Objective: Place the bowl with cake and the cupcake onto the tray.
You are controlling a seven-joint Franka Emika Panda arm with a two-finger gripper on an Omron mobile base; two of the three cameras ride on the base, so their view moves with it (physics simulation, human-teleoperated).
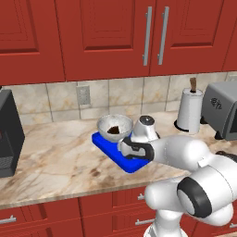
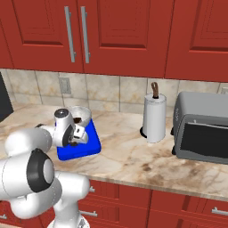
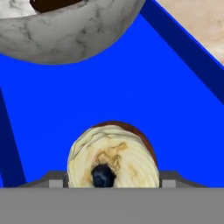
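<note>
1. No text, label, brand, number or sign can be read anywhere in these views.
2. The toaster oven (image 2: 202,130) has a dark glass door in a grey frame, with no lettering that can be made out.
3. The paper towel roll (image 2: 154,118) is blank white.
4. The dark appliance (image 1: 8,134) at the left edge of the counter shows a small reddish mark, too blurred to read.
5. The red cabinet doors (image 1: 106,34) and the wall outlet (image 1: 83,95) bear no writing.
</note>
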